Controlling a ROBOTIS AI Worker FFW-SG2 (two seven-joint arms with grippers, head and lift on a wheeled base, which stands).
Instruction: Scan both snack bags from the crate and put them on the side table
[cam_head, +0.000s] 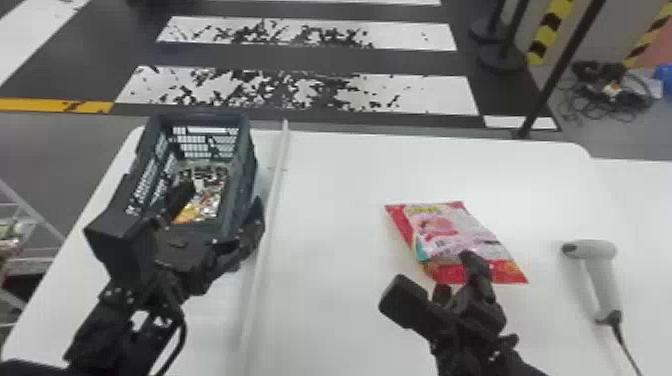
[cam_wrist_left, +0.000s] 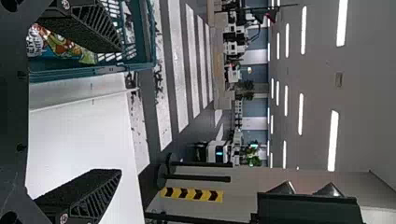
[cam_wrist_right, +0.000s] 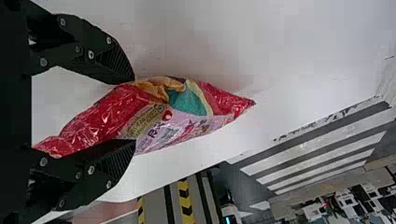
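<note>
I'm looking down on the white surface (cam_head: 340, 200), with a pale rail (cam_head: 278, 185) running from near to far across its left part. The dark crate (cam_head: 242, 145) sits left of that rail. My left end effector (cam_head: 220, 215) is at the crate's near end, its fingers spread wide, one over the crate and the other outside its right side. Over on the right, I have my right end effector (cam_head: 460, 272) opening at the near part of the red and pink snack bag (cam_head: 450, 225); I can't tell whether the bag touches the surface. The grey scanner (cam_head: 597, 272) lies right of it. Colourful snack packaging (cam_head: 207, 197) is inside the crate.
</note>
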